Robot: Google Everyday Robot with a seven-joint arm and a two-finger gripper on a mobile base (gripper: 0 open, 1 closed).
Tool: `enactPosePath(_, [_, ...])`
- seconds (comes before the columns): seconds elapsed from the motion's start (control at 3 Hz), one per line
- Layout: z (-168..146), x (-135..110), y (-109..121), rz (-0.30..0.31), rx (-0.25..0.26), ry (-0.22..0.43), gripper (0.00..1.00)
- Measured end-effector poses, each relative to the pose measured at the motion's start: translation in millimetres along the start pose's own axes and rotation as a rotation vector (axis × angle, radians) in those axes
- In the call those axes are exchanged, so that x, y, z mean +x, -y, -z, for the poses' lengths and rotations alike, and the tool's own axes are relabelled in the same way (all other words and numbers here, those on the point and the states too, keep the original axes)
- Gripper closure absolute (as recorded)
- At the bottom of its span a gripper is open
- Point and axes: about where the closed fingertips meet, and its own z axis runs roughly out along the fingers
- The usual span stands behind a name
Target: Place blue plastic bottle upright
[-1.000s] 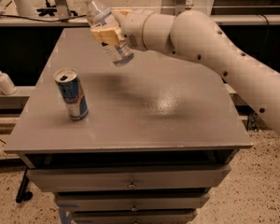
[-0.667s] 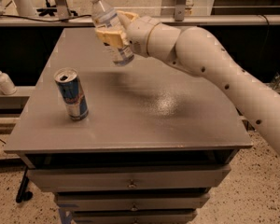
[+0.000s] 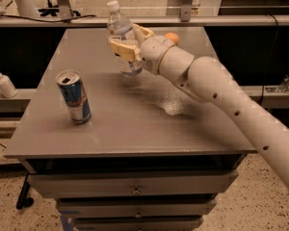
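— Where was the blue plastic bottle (image 3: pixel 119 25)?
— In the upper middle of the frame, above the far part of the grey table (image 3: pixel 183 134), nearly upright, its cap tipped slightly left.
— And the gripper (image 3: pixel 130 42)?
— Its fingers pinched the bottle around the middle. The drink can (image 3: pixel 74 96) stood well apart, at centre left.

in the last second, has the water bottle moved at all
Yes. Held in the gripper, the bottle has tipped more upright and sunk toward the table, drifting right, away from the can, which has not moved.
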Motion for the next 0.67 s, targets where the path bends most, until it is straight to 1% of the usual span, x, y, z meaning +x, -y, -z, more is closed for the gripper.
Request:
enactPosePath(0.33, [11.2, 16.1, -0.1, -0.023, 0.019, 0.006, 1.0])
enactPosePath(0.67, [19.5, 29.3, -1.8, -0.038, 0.029, -0.014, 1.0])
